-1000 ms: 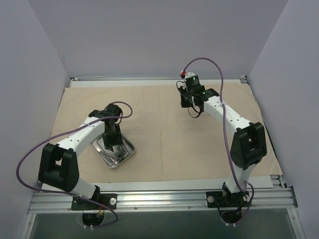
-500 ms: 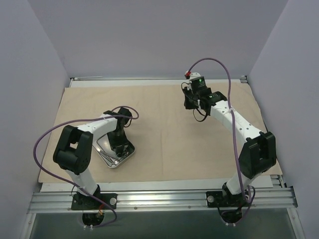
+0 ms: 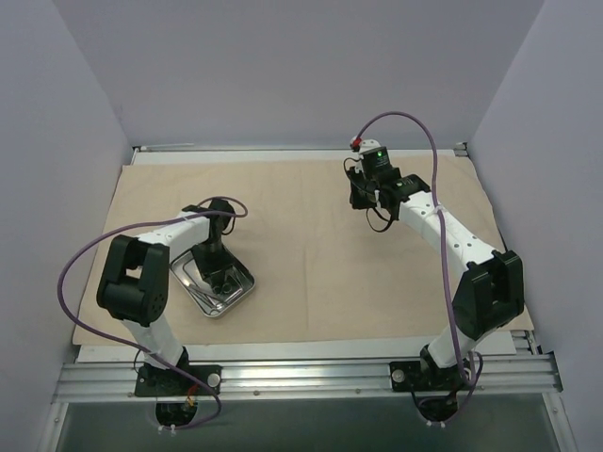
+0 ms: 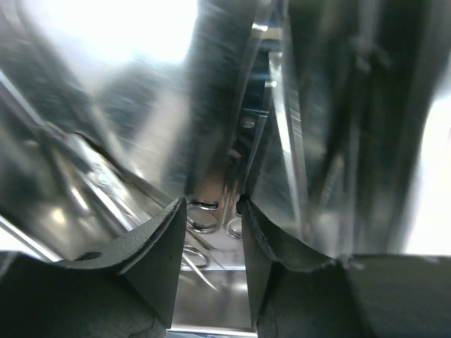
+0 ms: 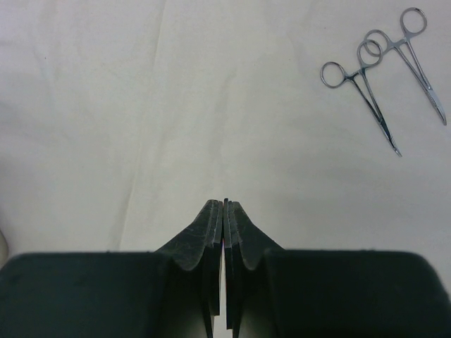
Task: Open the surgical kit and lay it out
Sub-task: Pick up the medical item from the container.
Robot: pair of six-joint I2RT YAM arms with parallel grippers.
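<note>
The beige cloth wrap [image 3: 311,254] lies spread flat over the table. The steel tray [image 3: 187,276] sits on it at the near left, with several thin metal instruments inside. My left gripper [image 3: 219,275] reaches down into the tray. In the left wrist view it [image 4: 215,204] is open by a narrow gap, with the ring handles [image 4: 203,220] of an instrument just beyond the tips. My right gripper [image 3: 361,200] hovers over the far right of the cloth [image 5: 141,105], shut and empty [image 5: 225,202]. Two forceps [image 5: 361,98] [image 5: 419,60] lie on the cloth ahead of it, to its right.
Grey-purple walls close in the left, right and back. A metal rail [image 3: 301,377] runs along the near edge and holds both arm bases. Purple cables loop off both arms.
The left arm has lowered its gripper into the tray. The right arm has moved its elbow out to the right and its gripper moved slightly right and back.
</note>
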